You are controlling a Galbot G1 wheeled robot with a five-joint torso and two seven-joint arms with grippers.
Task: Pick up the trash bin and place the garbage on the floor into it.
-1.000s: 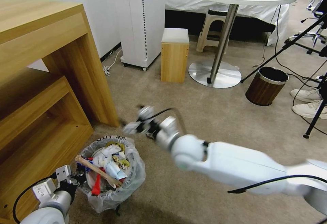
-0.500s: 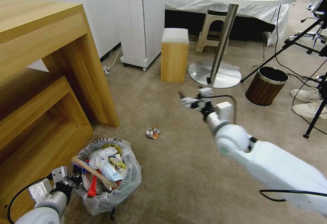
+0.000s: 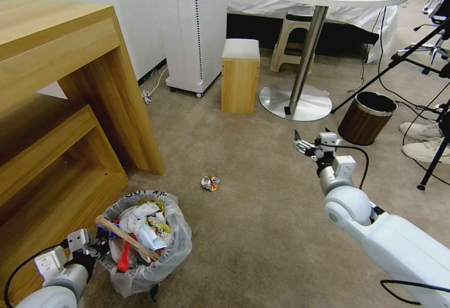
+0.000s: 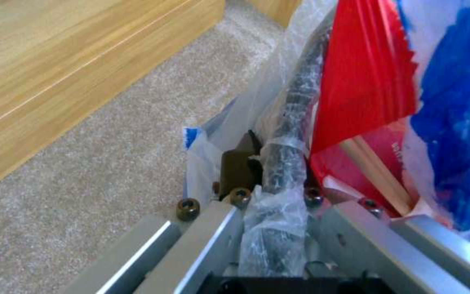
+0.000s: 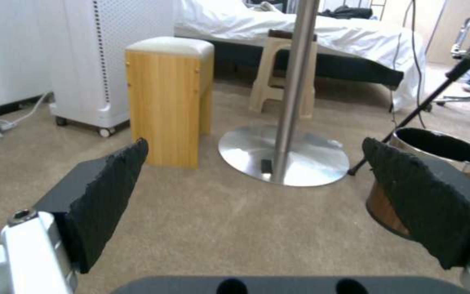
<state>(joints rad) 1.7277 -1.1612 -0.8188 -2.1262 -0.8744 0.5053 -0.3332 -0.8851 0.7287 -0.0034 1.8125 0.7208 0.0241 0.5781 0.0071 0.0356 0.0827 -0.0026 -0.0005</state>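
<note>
Head view showed the left gripper [image 3: 96,247] clamped on the rim of the trash bin [image 3: 159,266], which stood upright near the wooden desk [image 3: 70,111], one wooden stick [image 3: 126,237] slanting across its litter. One crushed can [image 3: 210,183] lay on the beige carpet [image 3: 262,223] beyond it. Rightward, the right gripper [image 3: 300,146] hung wide open and empty near one wood-grain bin [image 3: 365,118].

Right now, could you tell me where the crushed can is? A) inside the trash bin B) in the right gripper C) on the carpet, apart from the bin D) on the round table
C: the crushed can lies on the carpet, apart from the trash bin, and the right gripper is open and empty.
</note>
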